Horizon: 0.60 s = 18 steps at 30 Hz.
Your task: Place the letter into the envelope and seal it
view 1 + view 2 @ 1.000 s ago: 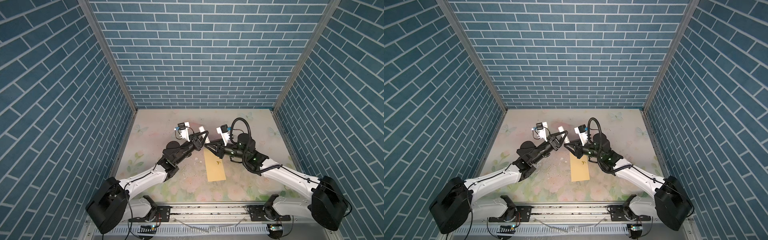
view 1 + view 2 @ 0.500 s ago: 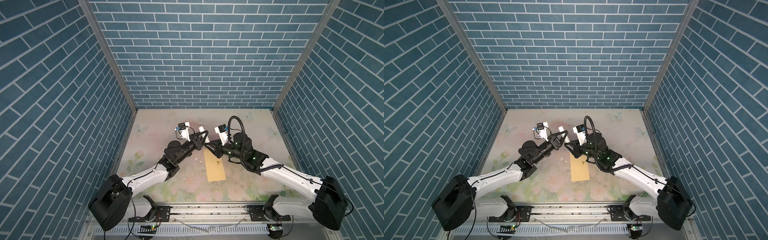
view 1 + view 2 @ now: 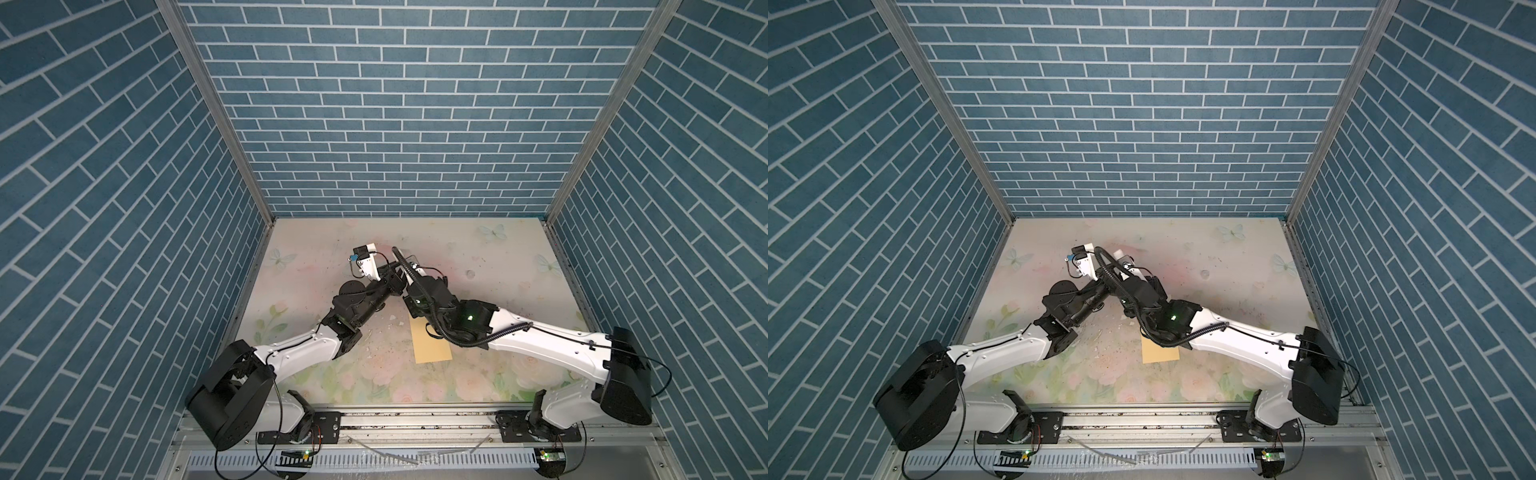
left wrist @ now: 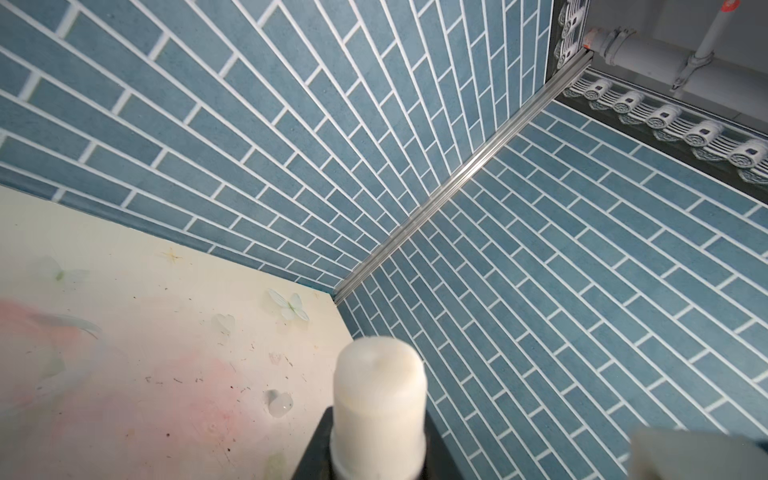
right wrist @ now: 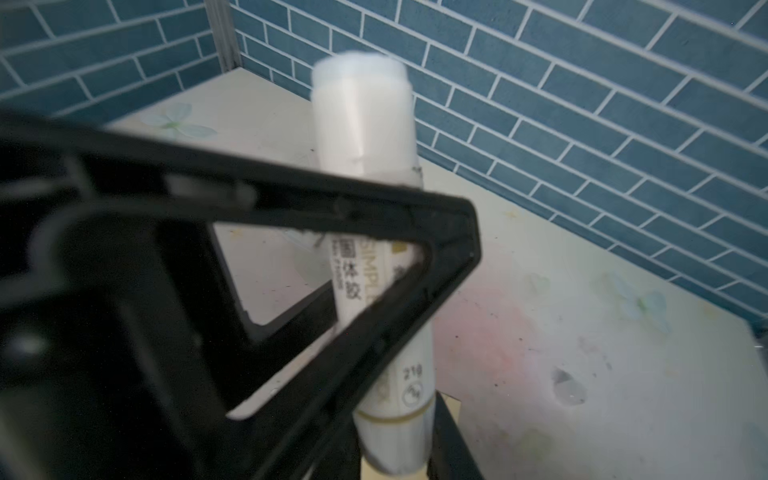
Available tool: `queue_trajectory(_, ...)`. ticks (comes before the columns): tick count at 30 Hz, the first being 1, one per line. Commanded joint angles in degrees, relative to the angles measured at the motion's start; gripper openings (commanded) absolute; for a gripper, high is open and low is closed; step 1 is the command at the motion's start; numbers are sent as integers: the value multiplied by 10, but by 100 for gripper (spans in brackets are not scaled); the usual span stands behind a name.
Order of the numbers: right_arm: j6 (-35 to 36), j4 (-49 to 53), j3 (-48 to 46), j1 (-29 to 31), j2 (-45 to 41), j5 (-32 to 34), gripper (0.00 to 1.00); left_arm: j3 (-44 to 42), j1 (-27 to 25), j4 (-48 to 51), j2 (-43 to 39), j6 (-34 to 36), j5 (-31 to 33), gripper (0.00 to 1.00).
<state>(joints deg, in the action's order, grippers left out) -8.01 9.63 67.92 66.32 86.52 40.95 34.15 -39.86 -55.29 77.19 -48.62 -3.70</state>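
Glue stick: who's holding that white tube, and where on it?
Both arms: the left gripper clamps the glue stick around its middle, and the right gripper pinches its ringed end.

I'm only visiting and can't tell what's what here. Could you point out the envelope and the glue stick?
envelope [image 3: 432, 349]: in a top view, on its bare yellow lower part.
glue stick [image 5: 357, 278]: right wrist view, on the printed label of its white tube.

The envelope [image 3: 432, 347] lies on the table [image 3: 498, 257], near the middle — the glue stick [image 5: 376, 266] is above its far end.
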Motion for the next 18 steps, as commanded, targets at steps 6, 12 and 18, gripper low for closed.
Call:
queue_trajectory(6, 57, -69, -3, -5, -39, 52, 24, -5, -14, 41, -1, 9, -46, 0)
queue_trajectory(12, -38, -108, -130, -114, -192, -329, 72, 0, 3, 49, -23, -10, -74, 0)
queue_trajectory(18, -103, -160, -206, -215, -262, -587, 91, 15, 19, 44, -39, -32, -124, 0)
